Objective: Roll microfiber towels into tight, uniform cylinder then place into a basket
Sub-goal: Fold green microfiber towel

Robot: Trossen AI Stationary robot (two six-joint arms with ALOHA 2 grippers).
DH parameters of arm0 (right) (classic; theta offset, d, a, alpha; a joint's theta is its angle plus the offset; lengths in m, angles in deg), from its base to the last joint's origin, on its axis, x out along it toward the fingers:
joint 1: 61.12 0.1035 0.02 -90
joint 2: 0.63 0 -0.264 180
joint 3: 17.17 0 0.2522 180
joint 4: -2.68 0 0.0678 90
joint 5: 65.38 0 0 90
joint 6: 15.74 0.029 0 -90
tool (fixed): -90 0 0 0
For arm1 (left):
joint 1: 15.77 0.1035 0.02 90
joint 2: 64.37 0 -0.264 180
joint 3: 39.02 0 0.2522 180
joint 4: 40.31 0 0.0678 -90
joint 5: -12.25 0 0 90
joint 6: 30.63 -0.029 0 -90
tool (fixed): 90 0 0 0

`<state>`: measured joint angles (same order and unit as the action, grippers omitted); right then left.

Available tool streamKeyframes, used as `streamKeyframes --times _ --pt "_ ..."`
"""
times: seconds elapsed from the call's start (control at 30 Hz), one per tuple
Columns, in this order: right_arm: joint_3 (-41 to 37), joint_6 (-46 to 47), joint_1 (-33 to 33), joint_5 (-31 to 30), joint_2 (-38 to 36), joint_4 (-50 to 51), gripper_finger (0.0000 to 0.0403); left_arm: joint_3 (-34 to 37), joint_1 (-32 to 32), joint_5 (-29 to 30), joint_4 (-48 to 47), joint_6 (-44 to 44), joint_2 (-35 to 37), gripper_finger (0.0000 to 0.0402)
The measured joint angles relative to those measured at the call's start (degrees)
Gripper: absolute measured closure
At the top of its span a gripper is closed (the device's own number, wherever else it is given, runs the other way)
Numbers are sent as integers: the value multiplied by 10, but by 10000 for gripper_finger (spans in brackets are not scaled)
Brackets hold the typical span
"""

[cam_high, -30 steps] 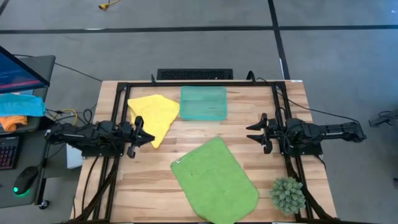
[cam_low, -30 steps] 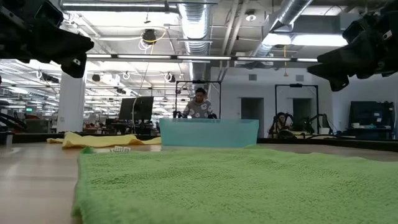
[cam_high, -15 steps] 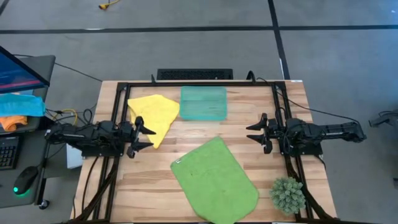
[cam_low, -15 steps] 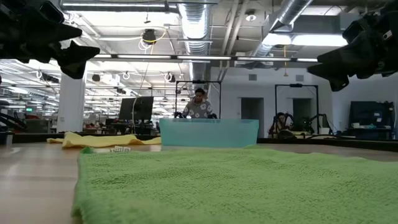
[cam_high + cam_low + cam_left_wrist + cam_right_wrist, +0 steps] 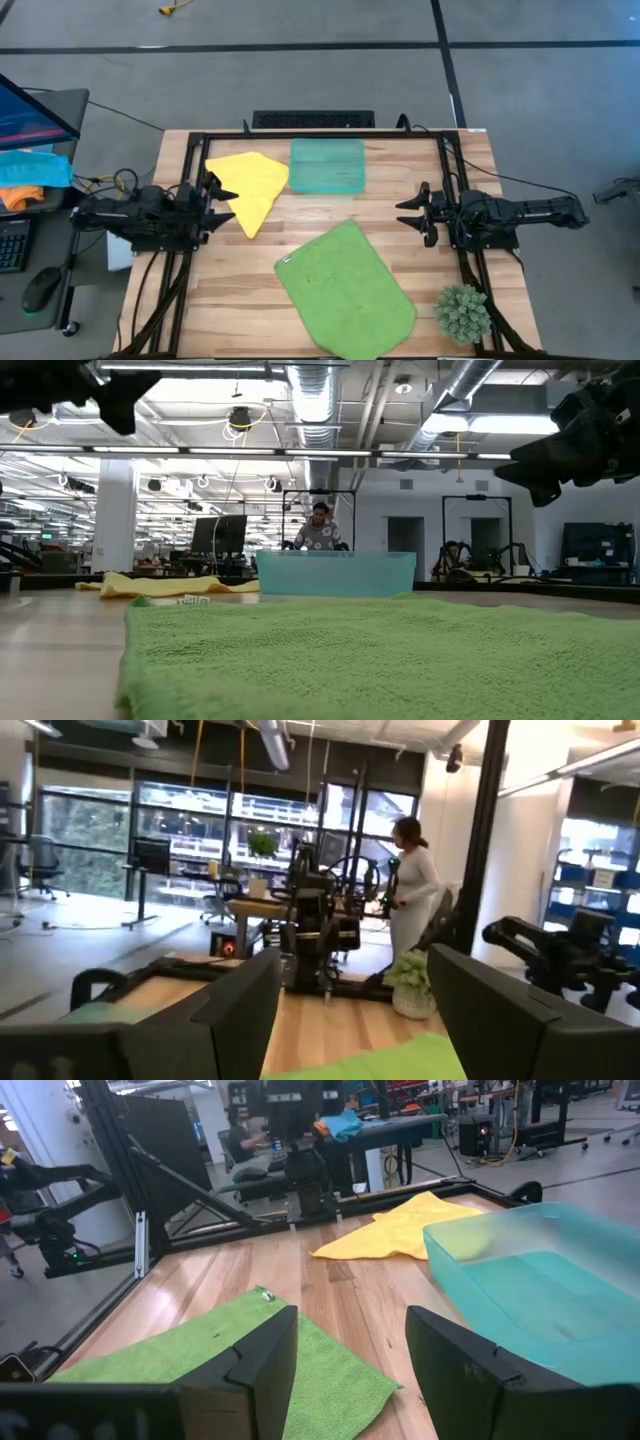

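Left tool is hovering spread beside the yellow towel, right tool spread too; rolling is not yet begun, so gripping an edge comes next.

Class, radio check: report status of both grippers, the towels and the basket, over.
Left gripper open, empty, at table's left edge. Right gripper open, empty, at the right. Green towel and yellow towel flat, unrolled; basket empty. Nothing in the way.
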<state>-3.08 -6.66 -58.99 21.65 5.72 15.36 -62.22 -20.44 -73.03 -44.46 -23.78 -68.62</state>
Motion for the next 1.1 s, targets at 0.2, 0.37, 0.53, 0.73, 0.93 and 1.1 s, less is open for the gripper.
streamKeyframes --times 0.2,0.37,0.53,0.73,0.93,1.1 --pt "0 0 0 0 0 0 193 -26 0 28 -14 7 -123 157" --pt "0 0 0 0 0 0 193 -91 -4 25 -15 -1 -265 157" --pt "0 0 0 0 0 0 193 -161 -31 32 -68 0 -412 157" --pt "0 0 0 0 0 0 193 -213 -94 33 -76 41 -562 157" --pt "0 0 0 0 0 0 193 -236 -161 58 -77 128 -666 157" --pt "0 0 0 0 0 0 193 -247 -187 66 -83 166 -723 157"
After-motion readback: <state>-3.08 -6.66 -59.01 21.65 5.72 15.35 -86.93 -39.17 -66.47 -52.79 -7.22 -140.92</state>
